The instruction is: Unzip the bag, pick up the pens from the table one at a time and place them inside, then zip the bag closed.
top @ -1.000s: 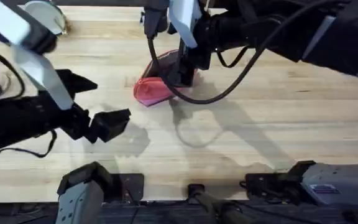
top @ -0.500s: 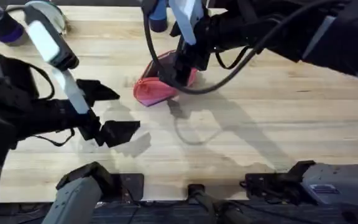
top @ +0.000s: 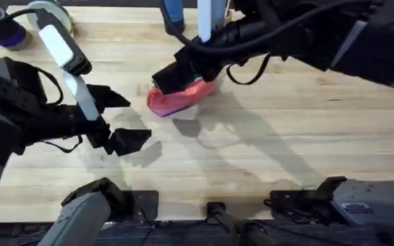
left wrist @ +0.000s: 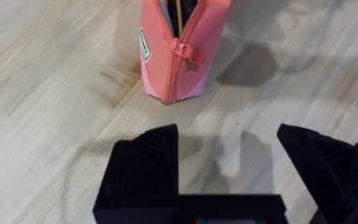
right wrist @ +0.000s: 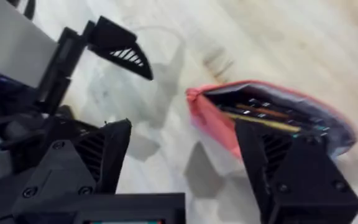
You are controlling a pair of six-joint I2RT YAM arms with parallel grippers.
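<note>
The pink-red bag (top: 178,99) lies on the table (top: 306,130) with its zip open. Through its mouth (right wrist: 269,115) I see several slim pens (right wrist: 260,111) and a yellowish stick against the dark lining. The zip pull (left wrist: 186,50) hangs near the bag's end (left wrist: 174,56) that faces my left gripper. My right gripper (top: 168,77) hovers just over that end of the bag, open (right wrist: 185,165) and holding nothing. My left gripper (top: 120,120) is a short way off from the bag, open (left wrist: 229,158) and empty, pointing at it.
A purple-capped bottle (top: 5,32) and a white roll (top: 50,14) stand at the far left corner. A blue object (top: 173,17) stands behind the bag. Bare wood stretches to the right and toward the front edge.
The right gripper has turned and shifted slightly above the bag's end. The left gripper has moved a little nearer the bag and now stays put.
</note>
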